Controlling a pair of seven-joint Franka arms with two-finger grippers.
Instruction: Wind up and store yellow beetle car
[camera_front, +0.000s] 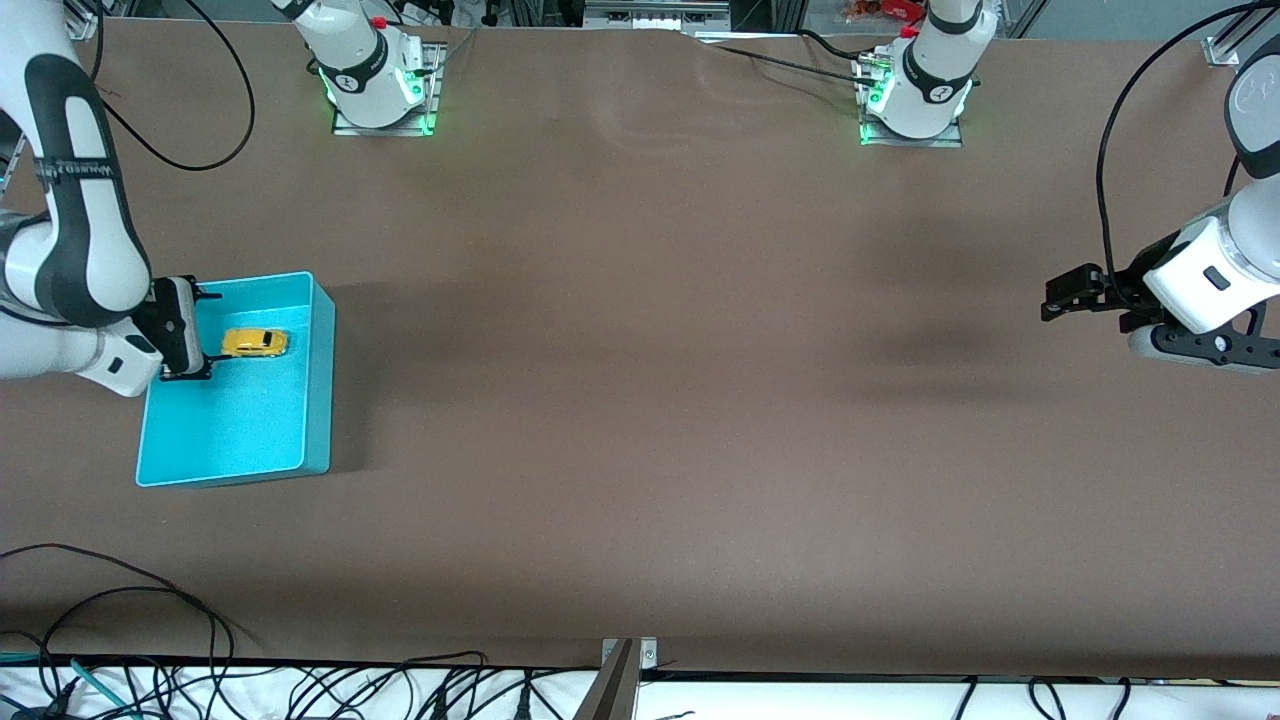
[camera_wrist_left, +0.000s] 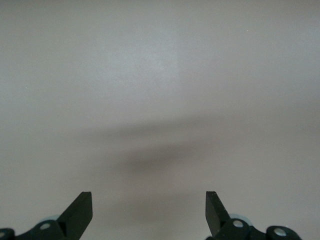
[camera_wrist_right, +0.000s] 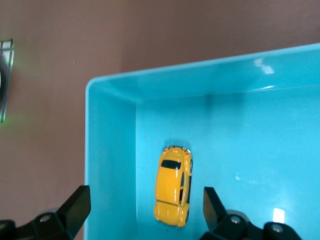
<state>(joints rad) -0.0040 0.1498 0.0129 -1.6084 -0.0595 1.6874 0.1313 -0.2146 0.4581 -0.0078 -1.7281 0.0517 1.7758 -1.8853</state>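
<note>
The yellow beetle car lies on the floor of the cyan bin, in the part farther from the front camera, at the right arm's end of the table. My right gripper hangs over the bin just beside the car, open and empty. In the right wrist view the car lies between my open right gripper's fingers, close to the bin wall, untouched. My left gripper is open and empty over bare table at the left arm's end; the left wrist view shows only tabletop.
The brown table stretches wide between the two arms. The arm bases stand along the edge farthest from the front camera. Loose cables lie along the table's near edge and by the right arm's end.
</note>
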